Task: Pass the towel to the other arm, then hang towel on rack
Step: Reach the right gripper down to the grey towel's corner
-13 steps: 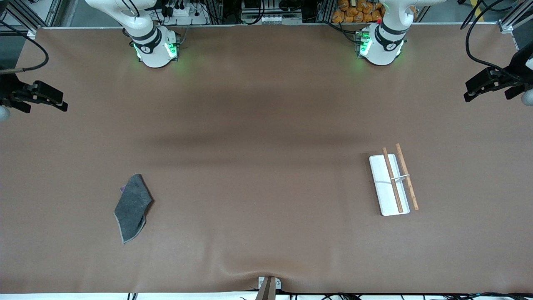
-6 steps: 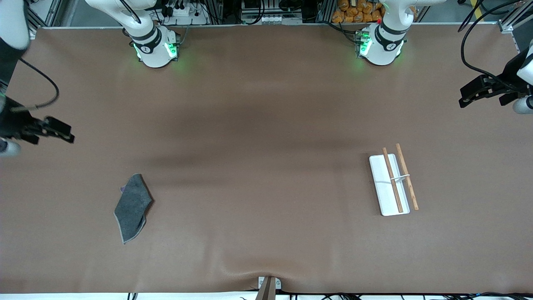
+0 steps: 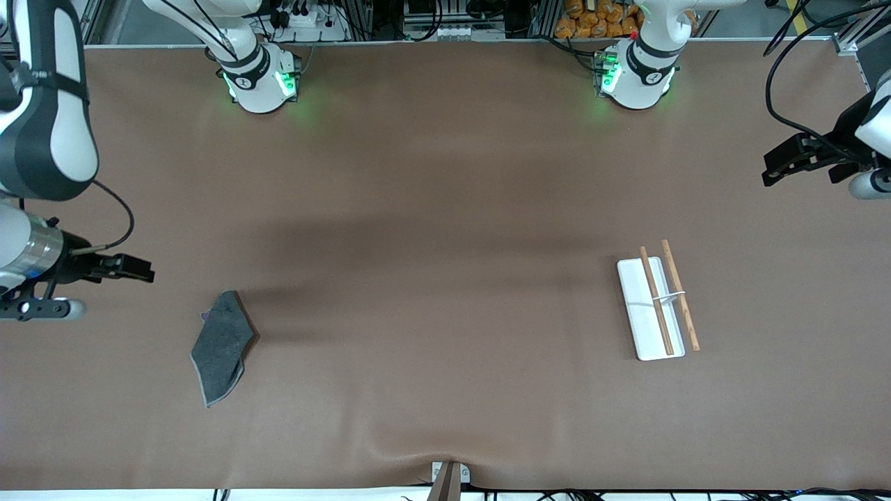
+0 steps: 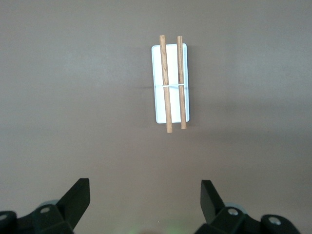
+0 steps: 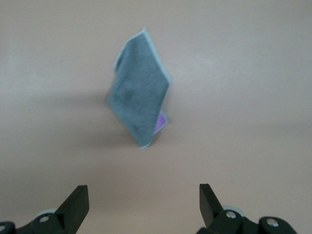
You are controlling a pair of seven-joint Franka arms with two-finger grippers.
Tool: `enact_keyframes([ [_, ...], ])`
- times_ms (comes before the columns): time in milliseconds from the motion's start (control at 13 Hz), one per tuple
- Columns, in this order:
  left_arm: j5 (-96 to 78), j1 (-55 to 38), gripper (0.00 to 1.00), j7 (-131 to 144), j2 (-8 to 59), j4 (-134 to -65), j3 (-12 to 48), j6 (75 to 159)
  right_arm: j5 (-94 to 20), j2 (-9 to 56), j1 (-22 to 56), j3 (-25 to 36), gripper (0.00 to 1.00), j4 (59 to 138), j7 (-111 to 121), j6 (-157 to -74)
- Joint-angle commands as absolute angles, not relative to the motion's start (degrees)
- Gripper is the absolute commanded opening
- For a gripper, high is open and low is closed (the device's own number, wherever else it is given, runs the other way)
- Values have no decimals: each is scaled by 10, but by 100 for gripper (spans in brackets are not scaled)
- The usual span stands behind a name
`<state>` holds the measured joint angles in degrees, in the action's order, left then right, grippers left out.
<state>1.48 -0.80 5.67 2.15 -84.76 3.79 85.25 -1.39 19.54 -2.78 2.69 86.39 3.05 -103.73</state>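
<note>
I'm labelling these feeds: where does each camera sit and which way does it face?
Front view: high across the table, facing both bases; shows left pincer, right pincer, towel, rack.
Left wrist view: on the left wrist, over the rack; open fingers show.
Right wrist view: on the right wrist, over the towel; open fingers show.
Front shares each wrist's target.

I can read no text, label, brand, number or sign anywhere. My two bases at the desk's edge each carry a small pale mark on the dark collar, too small to make out.
</note>
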Motion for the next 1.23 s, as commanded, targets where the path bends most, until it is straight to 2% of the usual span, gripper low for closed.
enact_keyframes([
  [0, 5, -9, 100, 54, 23, -858, 41, 866, -18, 233, -63, 21, 100, 850, 38, -1069],
  [385, 6, -9, 100, 54, 28, -862, 46, 867, -38, 278, -61, 21, 100, 864, 29, -1082],
  [615, 6, -9, 100, 54, 34, -863, 48, 871, -90, 292, -63, 21, 100, 914, 5, -1156],
  [923, 8, -9, 100, 54, 33, -865, 52, 870, -127, 334, -53, 21, 100, 917, -75, -1191],
  [1154, 11, -7, 100, 54, 27, -865, 62, 867, -134, 370, -52, 21, 100, 916, -124, -1248],
])
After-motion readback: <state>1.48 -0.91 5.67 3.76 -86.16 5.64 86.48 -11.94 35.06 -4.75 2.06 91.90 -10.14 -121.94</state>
